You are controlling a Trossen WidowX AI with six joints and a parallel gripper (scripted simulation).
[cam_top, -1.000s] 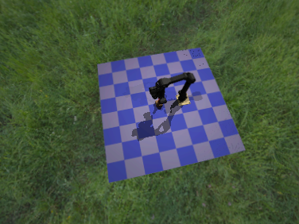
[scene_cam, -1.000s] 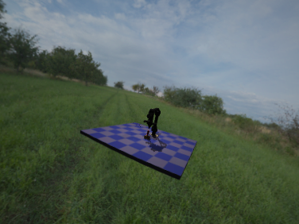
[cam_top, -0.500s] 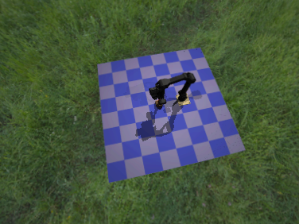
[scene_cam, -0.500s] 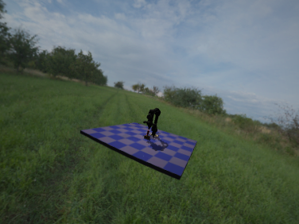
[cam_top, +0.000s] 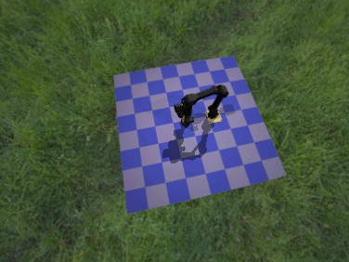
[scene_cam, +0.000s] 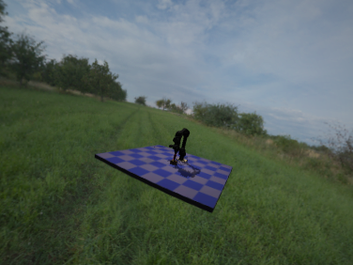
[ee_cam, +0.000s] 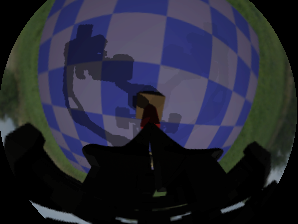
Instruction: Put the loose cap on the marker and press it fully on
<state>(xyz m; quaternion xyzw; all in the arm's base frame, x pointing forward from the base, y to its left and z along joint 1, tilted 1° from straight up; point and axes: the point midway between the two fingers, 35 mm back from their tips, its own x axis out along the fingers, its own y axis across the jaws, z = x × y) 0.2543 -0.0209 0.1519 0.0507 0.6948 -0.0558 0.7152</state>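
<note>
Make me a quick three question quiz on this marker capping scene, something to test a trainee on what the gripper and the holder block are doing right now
1. True or false: the gripper stands wide open above the checkered table.
2. In the wrist view, what lies just beyond the gripper's tips? A) the tan holder block B) a green bowl C) a metal spoon
3. Fill in: the small cap pinched at the gripper's tips is ___ in colour.

Key: 1 false, it is shut on the cap; 2 A; 3 red.
</note>
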